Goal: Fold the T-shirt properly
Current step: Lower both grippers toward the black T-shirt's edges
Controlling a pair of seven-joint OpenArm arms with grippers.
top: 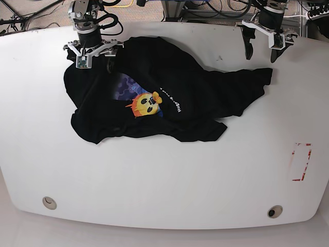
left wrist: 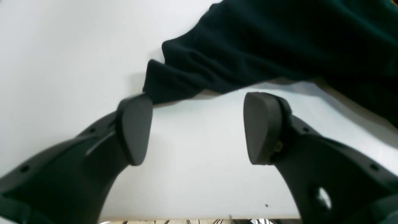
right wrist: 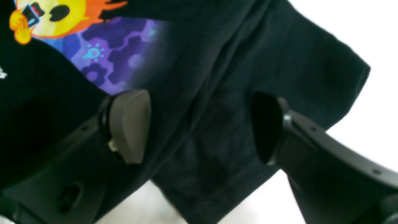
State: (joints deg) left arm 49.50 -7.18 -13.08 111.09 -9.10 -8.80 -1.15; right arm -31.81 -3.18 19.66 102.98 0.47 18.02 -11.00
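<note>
Base view showed me the T-shirt crumpled toward the surface's twelve o'clock; left pincer gaped over bare surface, right pincer gaped above black cloth.

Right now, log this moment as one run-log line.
T-shirt: crumpled on table, unfolded | left gripper: open, beside sleeve edge | right gripper: open, over cloth | held: nothing
</note>
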